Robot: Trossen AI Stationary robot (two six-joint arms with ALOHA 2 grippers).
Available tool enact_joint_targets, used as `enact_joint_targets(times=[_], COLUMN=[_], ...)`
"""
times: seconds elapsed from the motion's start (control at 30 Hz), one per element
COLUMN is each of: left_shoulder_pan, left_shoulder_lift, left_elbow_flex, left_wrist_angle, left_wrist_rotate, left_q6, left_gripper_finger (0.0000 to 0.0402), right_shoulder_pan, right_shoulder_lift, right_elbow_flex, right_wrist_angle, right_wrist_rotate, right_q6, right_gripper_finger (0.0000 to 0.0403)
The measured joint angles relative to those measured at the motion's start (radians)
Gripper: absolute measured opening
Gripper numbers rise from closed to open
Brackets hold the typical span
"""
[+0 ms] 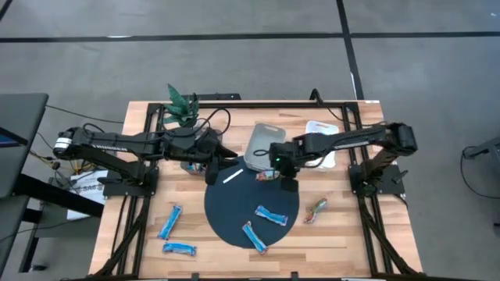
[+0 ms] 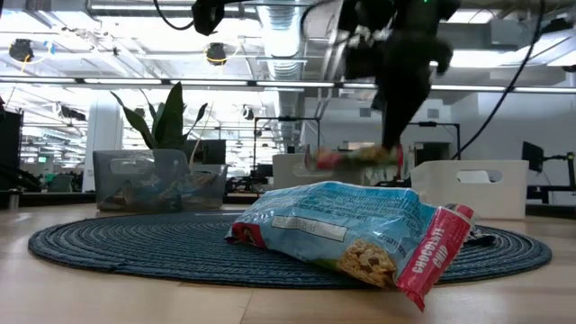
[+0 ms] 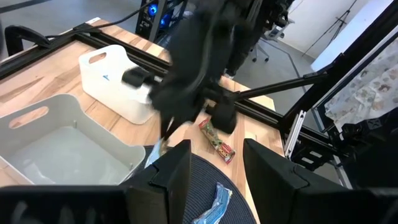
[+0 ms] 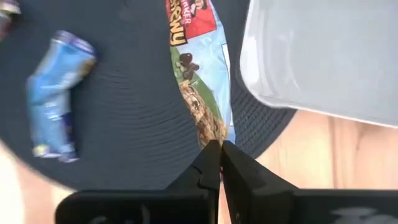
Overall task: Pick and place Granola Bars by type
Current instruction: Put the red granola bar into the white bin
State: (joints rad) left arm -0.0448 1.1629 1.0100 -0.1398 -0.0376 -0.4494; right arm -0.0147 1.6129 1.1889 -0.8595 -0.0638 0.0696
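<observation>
My right gripper is shut on a granola bar with a red, light blue and brown wrapper, above the far edge of the round dark mat. Two blue bars lie flat on the mat. Two more blue bars lie on the wood to its left. A multicoloured bar lies to the right of the mat. My left gripper is open, above the mat's far-left edge, and holds nothing. My right gripper pinches the bar by one end between its two fingers, coming from above. In the low view the bar is lifted clear of the mat and sticks out roughly level from the fingers.
A grey bin and a white bin stand at the far side, behind the mat. A clear bin stands under my left arm. A thin white stick lies on the mat's far-left edge. A plant is at the far-left corner.
</observation>
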Motion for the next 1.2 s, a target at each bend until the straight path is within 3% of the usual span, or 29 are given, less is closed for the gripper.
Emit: enact_joint_targets(times=[0.17, 0.4, 0.53, 0.77, 1.2], left_shoulder_pan=[0.000, 0.000, 0.000, 0.000, 0.000], left_shoulder_lift=[0.000, 0.000, 0.000, 0.000, 0.000], left_elbow_flex=[0.000, 0.000, 0.000, 0.000, 0.000], left_wrist_angle=[-0.004, -0.004, -0.003, -0.003, -0.001], left_wrist_rotate=[-0.001, -0.001, -0.002, -0.002, -0.002], left_q6=[0.010, 0.010, 0.010, 0.010, 0.010], left_gripper_finger=[0.0139, 0.0139, 0.0139, 0.0139, 0.0139], right_shoulder_pan=[-0.020, -0.087, -0.125, -0.163, -0.165], right_shoulder_lift=[-0.150, -0.281, -0.281, -0.265, -0.265], right_elbow_flex=[0.000, 0.000, 0.000, -0.064, -0.137], right_wrist_angle=[-0.048, -0.244, -0.449, -0.495, -0.503], right_wrist_rotate=[0.043, 0.314, 0.386, 0.304, 0.324], right_q6=[0.123, 0.441, 0.625, 0.739, 0.834], right_gripper_finger=[0.0000, 0.0000, 0.0000, 0.0000, 0.0000])
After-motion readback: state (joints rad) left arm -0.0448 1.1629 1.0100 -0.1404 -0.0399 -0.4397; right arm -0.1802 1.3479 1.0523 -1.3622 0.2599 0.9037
